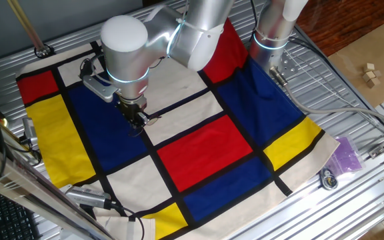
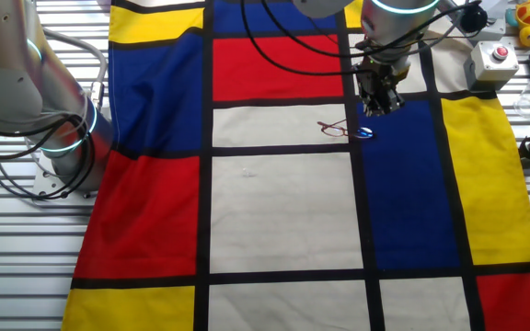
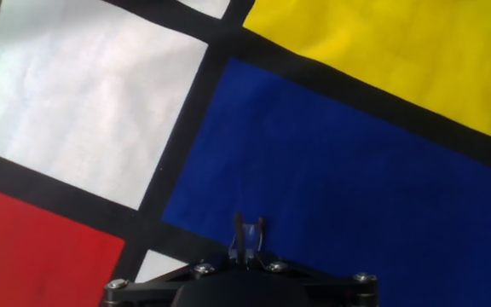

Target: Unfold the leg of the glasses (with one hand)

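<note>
The glasses [image 2: 345,130] are a tiny dark wire frame with two small oval lenses. They lie on the cloth where a white square meets a blue square, and they also show in both fixed views [image 1: 152,119]. My gripper [image 2: 379,108] points down right beside the end of the glasses that lies over the blue square; it also shows in both fixed views [image 1: 137,123]. In the hand view the fingertips [image 3: 239,232] stand close together with only a thin gap, over blue cloth. The glasses are out of sight there. I cannot tell whether the fingers touch the frame.
A cloth [image 2: 274,211] of red, blue, yellow and white squares with black lines covers the table. A box with a red button [image 2: 492,61] stands at the far right edge. Cables run along the arm's base [image 2: 63,147]. A purple pouch [image 1: 347,155] lies off the cloth.
</note>
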